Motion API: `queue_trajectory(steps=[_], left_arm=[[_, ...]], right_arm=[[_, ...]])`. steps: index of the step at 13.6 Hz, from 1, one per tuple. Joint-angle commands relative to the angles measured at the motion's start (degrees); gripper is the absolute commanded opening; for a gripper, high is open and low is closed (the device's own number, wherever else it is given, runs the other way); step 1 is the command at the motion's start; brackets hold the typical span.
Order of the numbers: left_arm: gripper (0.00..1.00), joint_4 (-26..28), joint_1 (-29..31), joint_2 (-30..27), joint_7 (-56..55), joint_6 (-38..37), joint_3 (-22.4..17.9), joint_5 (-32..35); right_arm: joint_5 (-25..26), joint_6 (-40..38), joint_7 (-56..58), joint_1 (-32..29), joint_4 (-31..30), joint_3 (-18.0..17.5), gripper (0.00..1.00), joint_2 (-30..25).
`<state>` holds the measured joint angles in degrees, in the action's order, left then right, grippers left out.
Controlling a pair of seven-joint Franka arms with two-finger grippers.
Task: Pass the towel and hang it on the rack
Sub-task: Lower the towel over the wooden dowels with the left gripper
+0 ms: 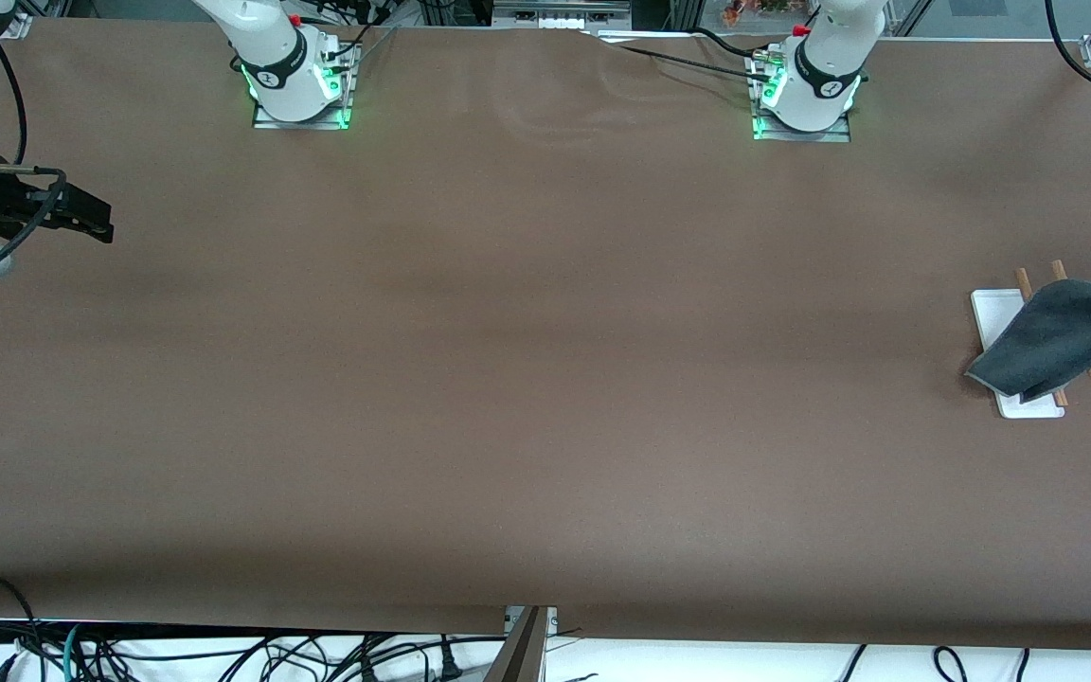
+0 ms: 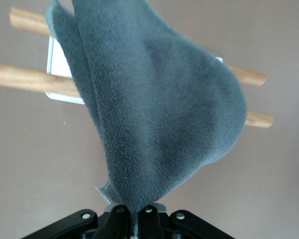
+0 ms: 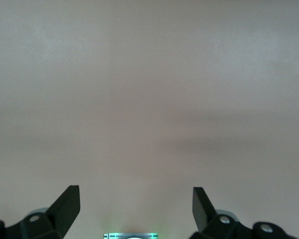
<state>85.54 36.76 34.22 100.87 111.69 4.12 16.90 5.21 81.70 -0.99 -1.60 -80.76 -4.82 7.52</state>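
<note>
- Broadly, the brown table covering (image 1: 508,379) fills nearly the whole front view, faintly creased near the top centre; cables trail along the bottom edge and both arm bases glow green along the top.
- The towel (image 1: 1057,336), dark grey side showing, hangs at the frame's middle-right edge over the rack (image 1: 995,313), hiding most of its white base and the middle of its two wooden rods.
- The right gripper (image 1: 96,218) waits at the upper left of the front view, over bare table at the right arm's end.
- Only the left wrist view shows the left gripper (image 2: 133,214), at bottom centre, clenched on the towel's corner; the cloth drapes across both rods.
- The right wrist view alone shows the right gripper's fingers (image 3: 67,204) released, spread wide at the bottom corners over plain covering.
</note>
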Motion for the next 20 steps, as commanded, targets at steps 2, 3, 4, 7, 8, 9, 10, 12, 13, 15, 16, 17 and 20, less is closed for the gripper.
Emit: queue_trajectory(steps=[2, 3, 4, 7, 8, 9, 10, 12, 13, 15, 16, 17, 20], left_arm=[[0.0, -3.3, 1.9, 4.4, 1.5, 0.0, 0.9, -2.2], [0.11, -3.3, 1.9, 5.0, 1.4, 0.0, 0.9, -3.5], [0.86, -3.4, 1.9, 5.5, 0.9, 0.0, 0.9, -4.7], [1.0, -4.1, 2.5, 5.9, 1.1, 0.1, 0.9, -5.7], [1.0, -4.2, 3.2, 6.3, 1.2, 1.2, 0.9, -7.0], [1.0, -4.2, 3.5, 6.6, 1.3, 2.3, 0.9, -8.4], [1.0, -4.2, 4.3, 6.9, 1.4, 3.0, 0.9, -8.8], [1.0, -4.3, 5.2, 6.8, 1.3, 4.0, 0.9, -9.1], [1.0, -4.9, 5.5, 6.6, 1.1, 3.9, 0.9, -9.1], [1.0, -7.0, 5.6, 6.3, 1.3, 3.3, 0.9, -9.0], [1.0, -8.1, 5.7, 5.6, 1.2, 3.1, 0.9, -8.9], [1.0, -8.6, 5.8, 4.0, 1.1, 2.8, 0.9, -9.0], [1.0, -8.9, 5.3, -2.0, -1.1, -3.9, 1.4, -12.1]], right_arm=[[0.4, -0.2, 0.9, -0.5, -0.1, 0.2, 1.0, -2.2], [0.1, 0.0, 1.4, -0.5, -0.1, 0.5, 1.0, -2.1], [-0.1, 0.4, 1.7, -0.5, -0.1, 0.5, 1.0, -2.0], [-0.2, 0.3, 3.2, -0.5, -0.1, 0.5, 1.0, -1.8], [-0.1, 0.3, 3.4, -0.5, -0.1, 0.5, 1.0, -1.5], [-0.1, 0.3, 3.5, -0.5, -0.1, 0.5, 1.0, -1.2], [-0.1, 0.3, 3.3, -0.6, -0.1, 0.5, 1.0, -1.0], [-0.1, 0.5, 3.5, -0.5, 0.0, 0.5, 1.0, -0.9], [-0.1, 0.5, 3.5, -0.5, 0.0, 0.5, 1.0, -0.8], [-0.1, 0.6, 3.4, -0.5, 0.0, 0.5, 1.0, -0.8], [-0.1, 0.7, 3.3, -0.5, 0.0, 0.5, 1.0, -0.8], [-0.2, 0.7, 3.3, -0.5, 0.0, 0.5, 1.0, -0.8], [-0.2, 0.7, 3.3, -0.5, 0.4, 0.4, 1.0, -0.5]])
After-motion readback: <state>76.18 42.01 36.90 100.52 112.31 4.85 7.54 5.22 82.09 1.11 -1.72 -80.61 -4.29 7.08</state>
